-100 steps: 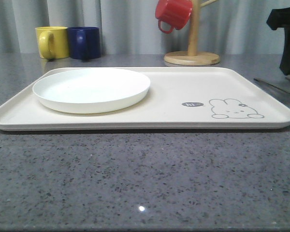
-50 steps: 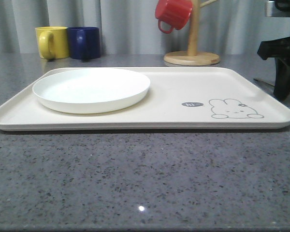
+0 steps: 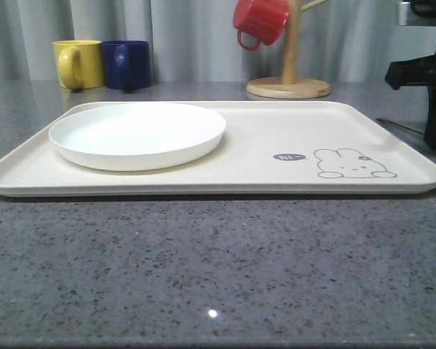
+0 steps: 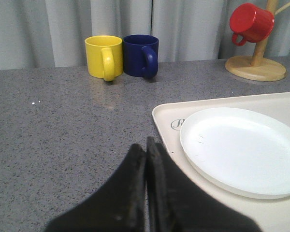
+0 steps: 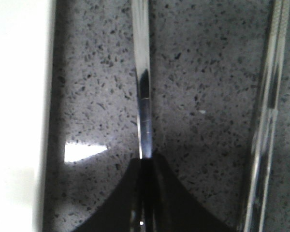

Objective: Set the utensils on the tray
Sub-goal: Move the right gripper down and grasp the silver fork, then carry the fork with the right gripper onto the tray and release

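Front view: rabbit drawing (image 3: pixel 352 164) beside illegible oval label (image 3: pixel 289 156) on tray (image 3: pixel 276 131).

White plate (image 3: pixel 137 134) left; yellow mug (image 3: pixel 78 63), blue mug (image 3: pixel 126 64) touching; red mug (image 3: pixel 260 22) hanging (wooden stand (image 3: pixel 288 86)).

Even soft overhead light, front view sharp. White plate (image 3: pixel 138 134) nearly blown out. Small specular dot on the countertop (image 3: pixel 213 313) up front, thin shadow under the tray (image 3: pixel 392 156) edge. Right wrist view dimmer and blurry; bright glare patch on the counter, streaky reflections along the metal handle (image 5: pixel 142 82).
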{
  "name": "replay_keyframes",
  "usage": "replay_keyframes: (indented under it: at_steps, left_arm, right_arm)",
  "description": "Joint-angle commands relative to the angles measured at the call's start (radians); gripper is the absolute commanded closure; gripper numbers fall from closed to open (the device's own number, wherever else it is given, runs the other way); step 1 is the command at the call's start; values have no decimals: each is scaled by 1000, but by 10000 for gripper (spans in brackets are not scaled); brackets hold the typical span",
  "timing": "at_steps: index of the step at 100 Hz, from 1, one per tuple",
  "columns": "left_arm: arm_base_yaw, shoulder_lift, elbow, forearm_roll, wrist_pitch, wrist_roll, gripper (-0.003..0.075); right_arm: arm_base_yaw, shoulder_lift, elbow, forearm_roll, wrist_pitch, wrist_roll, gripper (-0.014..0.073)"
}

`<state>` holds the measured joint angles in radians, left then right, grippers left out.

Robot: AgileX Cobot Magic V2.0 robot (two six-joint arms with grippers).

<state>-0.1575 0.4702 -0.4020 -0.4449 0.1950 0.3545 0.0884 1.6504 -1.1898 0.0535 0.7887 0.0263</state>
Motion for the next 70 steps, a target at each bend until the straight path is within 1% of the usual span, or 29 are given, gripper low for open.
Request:
replay_keyframes:
  at_steps: [1,14,31,44,53,59,70]
  left_arm:
    - [-5,4,-28,-9,-77,0,739]
    - [-5,4,-28,-9,-77,0,739]
    - [-5,4,-28,-9,-77,0,739]
    - [-5,4,-28,-9,-77,0,739]
    - [-5,4,-28,-9,-77,0,739]
    - [-5,4,-28,-9,-77,0,739]
    - [-5,4,-28,-9,-77,0,739]
  right_arm:
    - [0,-27,-33,-1,11,-4,650]
    - [2,-47,-74,3,46,5,650]
    - [53,-114,-131,5,55,89,650]
    - [139,-130,-163,4,50,159,650]
    - [211,-126,-166,-8,9,221,650]
    - [258,-117,-166,-37,-20,279,650]
    - [341,-95,-166,-128,-59,410,650]
